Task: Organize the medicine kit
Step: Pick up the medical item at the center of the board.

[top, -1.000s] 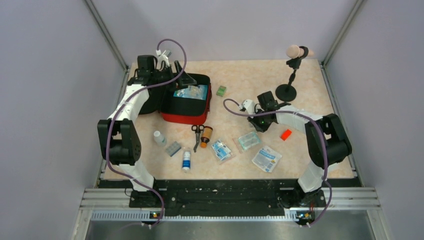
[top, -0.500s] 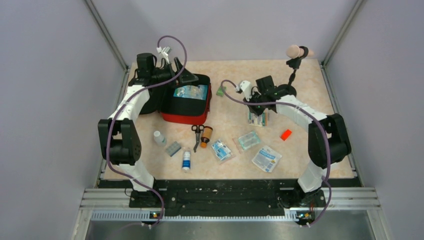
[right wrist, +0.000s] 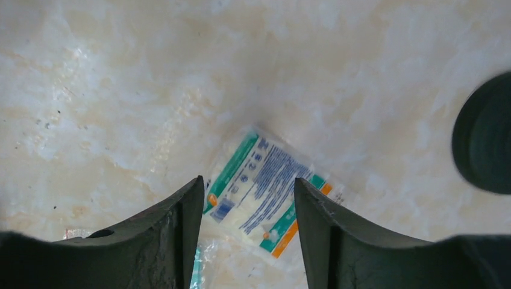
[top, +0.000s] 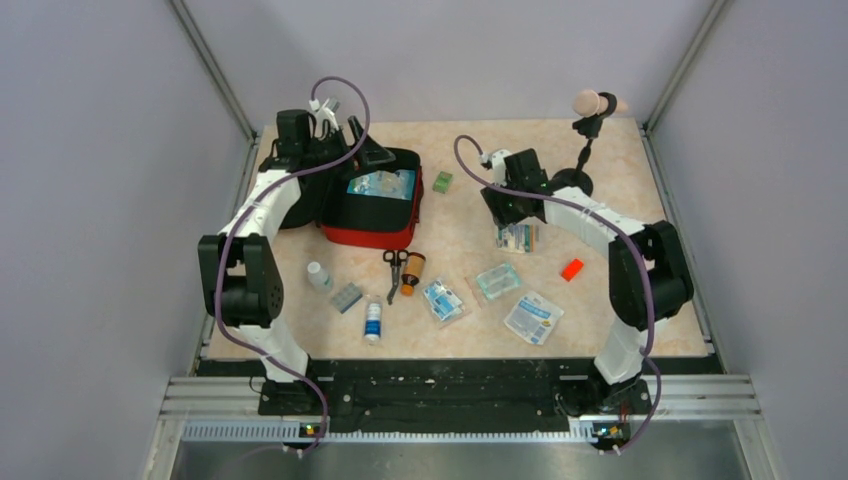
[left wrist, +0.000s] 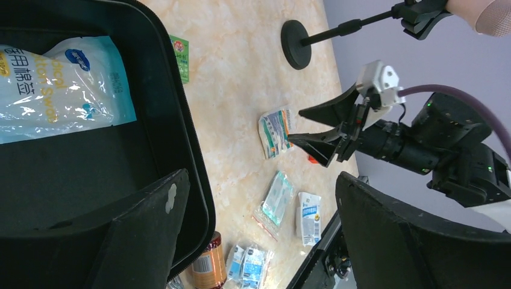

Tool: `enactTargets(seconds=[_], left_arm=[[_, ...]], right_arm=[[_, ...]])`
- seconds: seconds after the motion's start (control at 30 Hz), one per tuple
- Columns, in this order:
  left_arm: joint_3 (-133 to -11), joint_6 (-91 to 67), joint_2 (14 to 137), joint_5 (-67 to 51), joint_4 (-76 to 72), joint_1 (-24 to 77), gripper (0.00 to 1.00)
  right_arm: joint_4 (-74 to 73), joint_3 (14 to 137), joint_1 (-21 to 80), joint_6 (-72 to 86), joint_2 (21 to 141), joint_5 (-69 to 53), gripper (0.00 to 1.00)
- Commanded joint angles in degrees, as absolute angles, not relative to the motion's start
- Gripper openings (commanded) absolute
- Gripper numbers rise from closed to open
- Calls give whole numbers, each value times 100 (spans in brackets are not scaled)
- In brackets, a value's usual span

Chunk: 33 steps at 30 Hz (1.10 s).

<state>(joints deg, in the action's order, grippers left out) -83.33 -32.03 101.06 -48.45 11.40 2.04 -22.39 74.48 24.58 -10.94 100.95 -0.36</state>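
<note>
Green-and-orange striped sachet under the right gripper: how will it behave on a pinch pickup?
The sachet looks thin and lies flat on the table, so a top-down pinch may struggle to catch an edge. Its wrapper looks like smooth film, so it will probably slide if pushed. It is likely light and floppy, and would sag from a one-edge grip.

Robotics lab test cell; plain lilac walls [top: 90, 150] on bare metal posts [top: 210, 70]; marble-look desk [top: 470, 150]; left arm [top: 243, 285] and right arm [top: 650, 280] bolted to a slotted rail [top: 460, 395]; purple cables [top: 345, 90]; black stand [top: 575, 181].
</note>
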Motion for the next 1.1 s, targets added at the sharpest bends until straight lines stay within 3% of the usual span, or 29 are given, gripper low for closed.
enactTargets(seconds=[0.0, 0.3, 0.43, 0.5, 0.93, 1.07], left_arm=[[-8283, -3217, 9907, -4780, 932, 220, 94], [-8218, -3166, 9843, -4678, 1060, 222, 92], [-8238, -3131, 9824, -4594, 1131, 211, 92], [-8265, -3063, 9823, -4402, 1229, 215, 92], [-8228, -3011, 9842, -4200, 1341, 185, 91], [-8235, -3083, 9899, -4318, 1225, 193, 91]], right_arm=[[-2180, 7267, 2585, -134, 10116, 166, 53], [-2057, 7130, 2613, -114, 10477, 423, 47], [-2056, 6947, 2608, -39, 10478, 695, 60], [-2050, 6837, 2604, -46, 10502, 593, 59], [-1961, 6898, 2602, -244, 10456, 332, 0], [-1950, 7369, 2606, -490, 10267, 68, 0]])
